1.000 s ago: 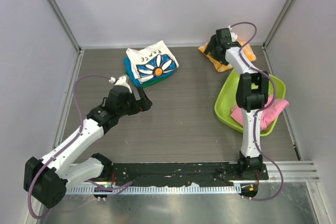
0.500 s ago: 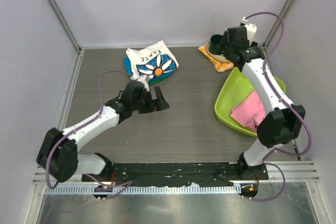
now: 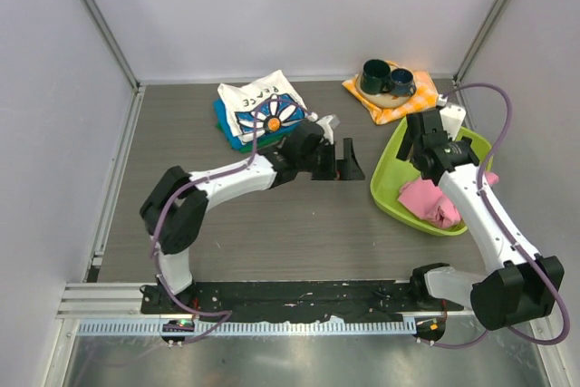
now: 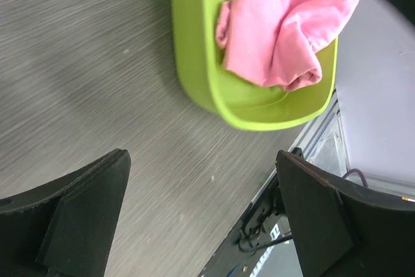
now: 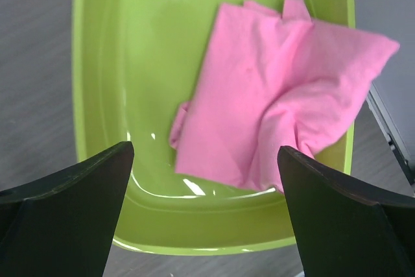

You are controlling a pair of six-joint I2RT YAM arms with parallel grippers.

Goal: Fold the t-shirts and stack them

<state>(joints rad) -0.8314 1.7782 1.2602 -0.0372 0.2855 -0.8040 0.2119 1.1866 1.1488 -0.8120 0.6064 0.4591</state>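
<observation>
The pink shirt lies crumpled in the tray at 3 o'clock on the table. It is bunched toward the tray's near-right end, with one corner hanging over the rim by the right wall. The tray's far-left half is bare. The right gripper hangs over that half, fingers spread wide with nothing between them. The left gripper is also spread and empty, over bare table just at 9 o'clock of the tray's rim. The middle and the near strip of the table are open. At 11 o'clock the daisy shirt tops the folded shirts, close beside the left arm. At 1 o'clock two cups sit on a checked cloth, near the tray's far rim.
</observation>
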